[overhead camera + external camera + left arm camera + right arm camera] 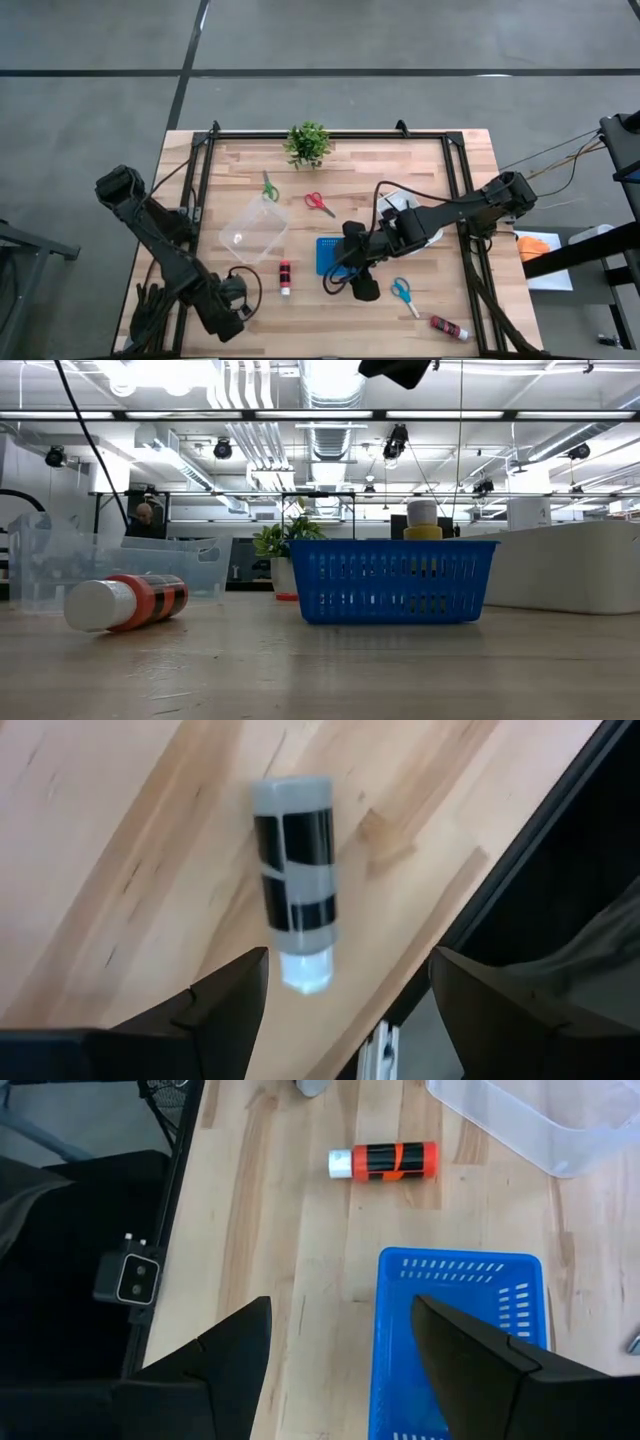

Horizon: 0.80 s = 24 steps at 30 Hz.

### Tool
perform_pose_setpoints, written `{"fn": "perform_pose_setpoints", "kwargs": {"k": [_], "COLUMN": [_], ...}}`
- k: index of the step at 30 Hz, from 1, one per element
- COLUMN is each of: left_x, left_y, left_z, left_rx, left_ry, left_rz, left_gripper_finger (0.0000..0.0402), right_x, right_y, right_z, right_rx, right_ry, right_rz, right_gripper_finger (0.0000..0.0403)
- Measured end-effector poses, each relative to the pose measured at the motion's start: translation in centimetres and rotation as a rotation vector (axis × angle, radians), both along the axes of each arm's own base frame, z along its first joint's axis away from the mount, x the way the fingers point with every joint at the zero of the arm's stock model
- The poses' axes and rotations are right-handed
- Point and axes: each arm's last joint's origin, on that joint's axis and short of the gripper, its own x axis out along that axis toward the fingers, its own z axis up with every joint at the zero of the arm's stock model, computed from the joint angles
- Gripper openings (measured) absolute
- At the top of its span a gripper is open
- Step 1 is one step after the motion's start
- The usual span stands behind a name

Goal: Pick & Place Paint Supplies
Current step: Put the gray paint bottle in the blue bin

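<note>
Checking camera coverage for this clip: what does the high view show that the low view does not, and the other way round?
Only the high view shows both arms, the green scissors, red scissors, blue scissors, a second red bottle near the front right corner, and the right hand above the basket's front edge. Only the low view shows the room behind and a yellow-and-white bottle beyond the basket. Both show the blue basket, the lying red bottle, the clear bin and the potted plant.
</note>
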Motion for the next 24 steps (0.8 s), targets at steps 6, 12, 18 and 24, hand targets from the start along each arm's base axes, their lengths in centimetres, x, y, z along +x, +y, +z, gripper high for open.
{"fn": "perform_pose_setpoints", "kwargs": {"k": [6,12,18,24], "left_x": [-0.6,-0.7,-0.6,-0.3], "left_y": [0.4,0.9,1.0,1.5], "left_z": [-1.4,-2.7,-3.7,-4.0], "left_rx": [0.032,0.049,0.022,0.062], "left_ry": [0.0,-0.037,-0.109,-0.145], "left_rz": [0.008,0.035,0.045,0.046], "left_gripper_finger": [0.0283,0.0283,0.0283,0.0283], "right_x": [-0.1,-0.1,0.0,0.0], "right_y": [0.2,0.2,0.2,0.2], "right_z": [0.0,0.0,0.0,0.0], "right_rx": [0.0,-0.008,-0.021,-0.026], "right_ry": [0.0,-0.004,-0.01,-0.013], "right_rz": [0.005,0.007,-0.002,0.002], "right_gripper_finger": [0.0238,0.0238,0.0238,0.0238]}}
